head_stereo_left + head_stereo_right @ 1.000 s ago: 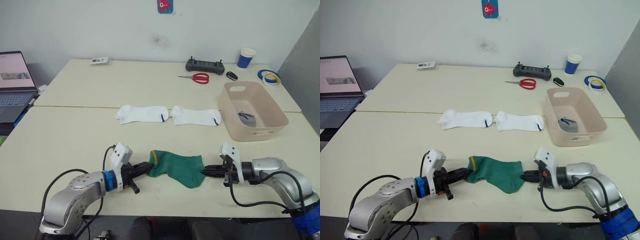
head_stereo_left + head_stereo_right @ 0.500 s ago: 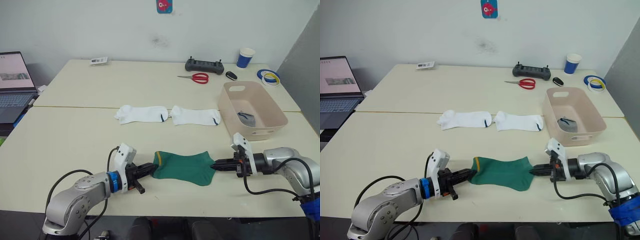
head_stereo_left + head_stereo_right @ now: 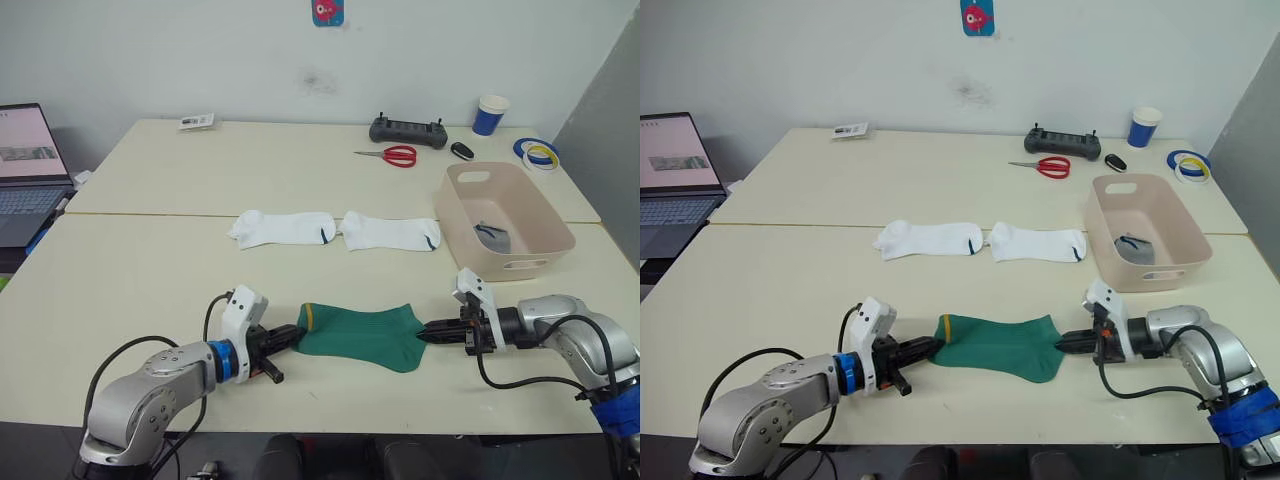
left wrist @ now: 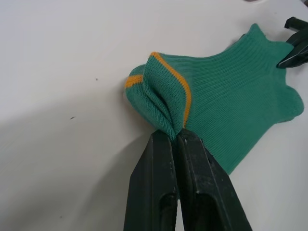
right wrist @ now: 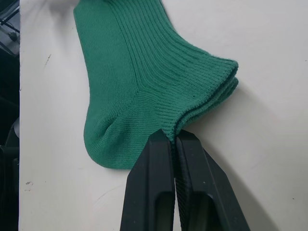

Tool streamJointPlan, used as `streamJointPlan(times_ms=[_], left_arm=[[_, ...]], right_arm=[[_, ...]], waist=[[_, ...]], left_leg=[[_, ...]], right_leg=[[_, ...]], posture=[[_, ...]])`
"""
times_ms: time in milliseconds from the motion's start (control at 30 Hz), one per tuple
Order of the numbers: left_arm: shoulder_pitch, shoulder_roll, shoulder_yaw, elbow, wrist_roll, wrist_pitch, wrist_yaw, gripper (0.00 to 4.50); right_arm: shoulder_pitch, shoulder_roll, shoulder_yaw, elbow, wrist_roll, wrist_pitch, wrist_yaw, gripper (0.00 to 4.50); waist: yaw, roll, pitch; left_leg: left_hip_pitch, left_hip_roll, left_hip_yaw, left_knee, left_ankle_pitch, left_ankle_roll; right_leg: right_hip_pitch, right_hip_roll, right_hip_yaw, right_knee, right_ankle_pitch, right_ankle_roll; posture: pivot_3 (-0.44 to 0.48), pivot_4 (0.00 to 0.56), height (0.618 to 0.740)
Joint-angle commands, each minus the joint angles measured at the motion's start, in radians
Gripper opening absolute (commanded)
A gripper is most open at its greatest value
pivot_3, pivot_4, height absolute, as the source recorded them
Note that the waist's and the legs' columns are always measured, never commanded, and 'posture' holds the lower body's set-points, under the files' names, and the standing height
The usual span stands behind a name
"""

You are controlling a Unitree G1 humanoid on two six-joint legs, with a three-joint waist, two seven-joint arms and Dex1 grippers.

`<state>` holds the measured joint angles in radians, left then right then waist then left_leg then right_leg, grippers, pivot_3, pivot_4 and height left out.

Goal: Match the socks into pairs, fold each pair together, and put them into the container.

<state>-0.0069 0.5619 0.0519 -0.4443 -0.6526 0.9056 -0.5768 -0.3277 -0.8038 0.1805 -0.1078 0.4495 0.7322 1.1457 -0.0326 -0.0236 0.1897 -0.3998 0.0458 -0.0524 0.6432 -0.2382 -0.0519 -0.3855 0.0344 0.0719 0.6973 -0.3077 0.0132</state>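
A dark green sock pair [image 3: 360,336] with a yellow toe stripe lies stretched flat near the table's front edge. My left gripper [image 3: 297,335] is shut on its toe end [image 4: 166,108], my right gripper [image 3: 422,335] shut on its cuff end [image 5: 202,91]. Two white socks [image 3: 283,227] [image 3: 391,233] lie end to end across the table's middle. The pale pink container [image 3: 509,221] stands at the right, with a grey sock [image 3: 493,238] inside it.
Red scissors [image 3: 395,155], a black controller [image 3: 409,131], a blue paper cup [image 3: 491,115] and tape rolls [image 3: 538,152] sit along the back right. A laptop [image 3: 28,170] stands off the table's left side. A small card [image 3: 199,121] lies at the back.
The green sock, bunched a second ago, has been pulled out flat between the two grippers; my right gripper moved rightwards, then eased slightly back towards the left.
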Motion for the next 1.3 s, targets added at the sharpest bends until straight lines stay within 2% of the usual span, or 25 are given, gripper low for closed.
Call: streamJointPlan(times_ms=[33,200,300,400,533,633,767,800,867,1000,1167,1300], left_arm=[[-0.007,0.018,0.003,-0.001,-0.002,-0.019,-0.03,0.77],[-0.01,0.025,0.019,0.018,0.007,-0.029,-0.041,2.4],[-0.002,0.058,0.073,0.035,0.016,-0.045,-0.045,3.35],[0.004,0.089,0.146,0.041,-0.002,-0.087,-0.076,4.26],[-0.011,0.125,0.18,0.01,-0.027,-0.173,-0.182,4.26],[-0.051,0.139,0.127,0.013,0.034,-0.276,-0.237,3.61],[-0.128,0.158,-0.069,0.054,0.226,-0.45,-0.303,2.37],[-0.138,0.155,-0.107,0.077,0.267,-0.489,-0.312,2.0],[-0.156,0.135,-0.153,0.118,0.315,-0.534,-0.309,1.34],[-0.161,0.114,-0.22,0.172,0.392,-0.564,-0.297,0.03],[-0.125,0.137,-0.292,0.225,0.51,-0.595,-0.297,0.03],[-0.121,0.105,-0.308,0.254,0.529,-0.591,-0.28,0.03]], right_arm=[[0.003,-0.002,-0.024,-0.032,0.006,0.006,-0.011,0.83],[0.013,-0.001,-0.045,-0.034,0.01,0.001,-0.037,2.64],[0.032,-0.018,-0.096,-0.034,0.027,0.009,-0.057,3.71],[0.049,-0.021,-0.169,-0.042,0.064,0.037,-0.077,3.71],[0.06,0.006,-0.243,-0.067,0.124,0.097,-0.123,3.71],[0.068,0.023,-0.266,-0.079,0.157,0.148,-0.154,3.71],[0.053,0.072,-0.333,-0.085,0.26,0.295,-0.23,3.71],[0.045,0.077,-0.35,-0.088,0.288,0.335,-0.245,4.09],[0.037,0.08,-0.372,-0.1,0.328,0.396,-0.271,4.5],[0.021,0.076,-0.399,-0.122,0.386,0.528,-0.34,4.5],[0.02,0.057,-0.372,-0.154,0.393,0.624,-0.407,4.5],[-0.004,0.08,-0.367,-0.127,0.401,0.707,-0.465,4.5]], waist=[[0.0,0.0,0.0],[0.0,0.0,0.0],[0.0,0.0,0.0],[-0.002,0.0,0.0],[0.0,0.0,0.0],[0.0,0.0,0.0],[0.002,0.0,0.0],[0.002,0.0,0.0],[0.0,0.001,0.0],[-0.004,0.001,0.001],[-0.002,0.001,0.0],[-0.002,0.002,-0.001]], left_leg=[[0.0,0.0,0.0,0.0,0.0,0.0],[0.0,0.0,0.0,0.0,0.0,0.0],[0.0,0.0,0.0,0.0,0.0,0.0],[0.0,0.001,0.0,0.0,0.0,0.0],[0.0,0.001,0.0,-0.001,0.0,0.0],[-0.001,0.0,0.001,-0.001,0.0,0.0],[-0.001,-0.001,0.001,-0.001,0.0,0.0],[-0.001,-0.001,0.002,-0.001,0.0,0.0],[-0.001,-0.001,0.003,-0.001,0.0,0.0],[-0.001,0.0,0.003,-0.002,0.0,0.0],[-0.001,0.001,0.002,-0.004,0.0,0.0],[-0.001,0.001,0.002,-0.003,0.0,0.0]], right_leg=[[0.0,0.0,0.0,0.0,0.0,0.0],[0.0,0.0,0.0,0.0,0.0,0.0],[0.0,0.0,0.0,0.0,0.0,0.0],[0.0,0.0,0.0,0.0,0.0,0.0],[-0.001,0.0,0.0,0.0,0.0,0.0],[-0.001,0.0,0.0,-0.001,0.0,0.0],[0.0,0.0,0.0,-0.001,0.0,0.0],[0.0,0.0,0.001,-0.001,0.0,0.001],[0.0,0.0,0.002,-0.001,0.001,0.001],[-0.002,0.001,0.002,-0.001,0.001,0.001],[-0.002,0.002,0.002,-0.001,0.0,0.0],[-0.002,0.001,0.002,-0.002,0.0,0.001]], posture=[[0.0,0.15,0.74],[0.0,0.15,0.74],[0.0,0.15,0.74],[0.0,0.15,0.74],[0.0,0.15,0.74],[0.0,0.15,0.74],[0.0,0.15,0.74],[0.0,0.15,0.74],[0.0,0.15,0.74],[0.0,0.15,0.74],[0.0,0.15,0.74],[0.0,0.15,0.74]])
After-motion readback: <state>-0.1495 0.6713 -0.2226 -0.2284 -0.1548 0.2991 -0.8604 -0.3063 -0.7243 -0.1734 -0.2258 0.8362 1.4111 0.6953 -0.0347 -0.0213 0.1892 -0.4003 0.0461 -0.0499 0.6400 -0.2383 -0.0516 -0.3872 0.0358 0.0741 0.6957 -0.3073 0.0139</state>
